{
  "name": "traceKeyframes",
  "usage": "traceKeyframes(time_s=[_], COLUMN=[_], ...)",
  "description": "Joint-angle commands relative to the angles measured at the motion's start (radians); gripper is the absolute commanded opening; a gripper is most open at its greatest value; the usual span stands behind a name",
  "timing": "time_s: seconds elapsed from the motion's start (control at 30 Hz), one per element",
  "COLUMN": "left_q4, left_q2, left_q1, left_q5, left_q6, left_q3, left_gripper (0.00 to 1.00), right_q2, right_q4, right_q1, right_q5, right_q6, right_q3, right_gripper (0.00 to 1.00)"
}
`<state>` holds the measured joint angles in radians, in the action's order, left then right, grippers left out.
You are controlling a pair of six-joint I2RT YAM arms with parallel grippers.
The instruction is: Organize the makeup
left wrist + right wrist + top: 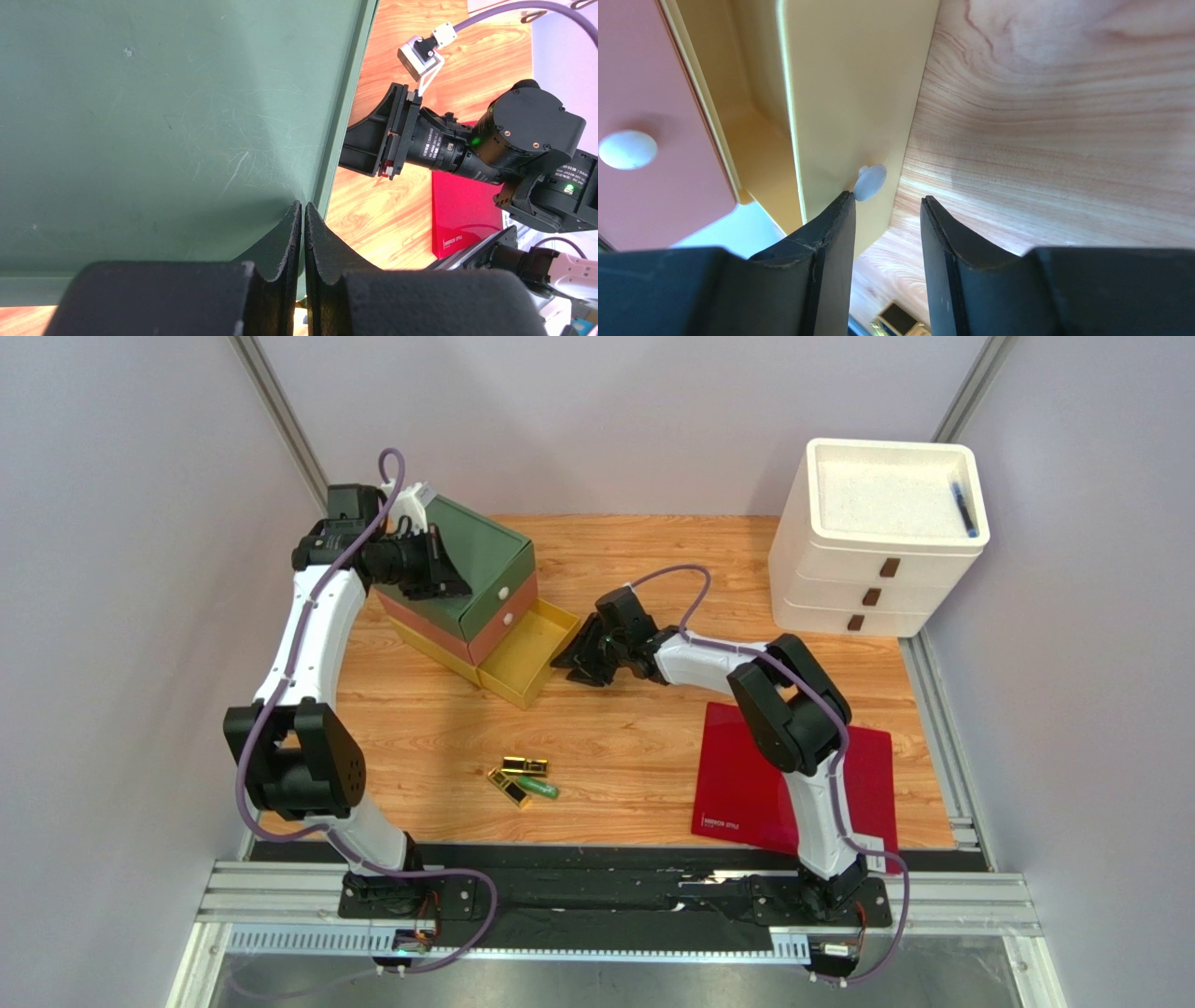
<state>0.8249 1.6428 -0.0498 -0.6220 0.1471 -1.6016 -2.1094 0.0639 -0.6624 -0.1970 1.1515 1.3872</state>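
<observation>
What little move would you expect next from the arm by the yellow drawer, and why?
Probably the right gripper closes on the knob again to pull the drawer a bit further out: the yellow drawer stands pulled out, and the gripper is open beside its knob.

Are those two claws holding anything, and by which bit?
Nothing is held. The left claw is shut empty over the green box top; the right claw is open by the white knob of the yellow drawer, not gripping it.
</observation>
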Motion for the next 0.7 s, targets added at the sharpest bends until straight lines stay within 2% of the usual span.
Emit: traceKeyframes(time_s=[0.0, 0.33, 0.5, 0.67], left_q4=[0.063, 0.051, 0.048, 0.046], left_q2=[-0.006, 0.003, 0.003, 0.003], left_q1=[-0.007, -0.005, -0.007, -0.007], left_q5=[0.033, 0.019, 0.019, 0.016], left_q6=[-0.020, -0.011, -0.014, -0.014], left_q3=[0.023, 0.016, 0.022, 0.028], left_gripper=[0.10, 0.10, 0.10, 0.10], right_q2=[0.025, 0.199, 0.264, 0.259], right_q4=[0.125, 0.221, 0.214, 0.358], right_q1=[0.007, -0.003, -0.008, -0.065], right_q5=[0.036, 0.027, -0.031, -0.068], right_q6=[-0.167, -0.383, -0.443, -0.631], right_q3=[0.021, 0.085, 0.044, 0.091], right_gripper=[0.41, 0.52, 0.54, 0.54])
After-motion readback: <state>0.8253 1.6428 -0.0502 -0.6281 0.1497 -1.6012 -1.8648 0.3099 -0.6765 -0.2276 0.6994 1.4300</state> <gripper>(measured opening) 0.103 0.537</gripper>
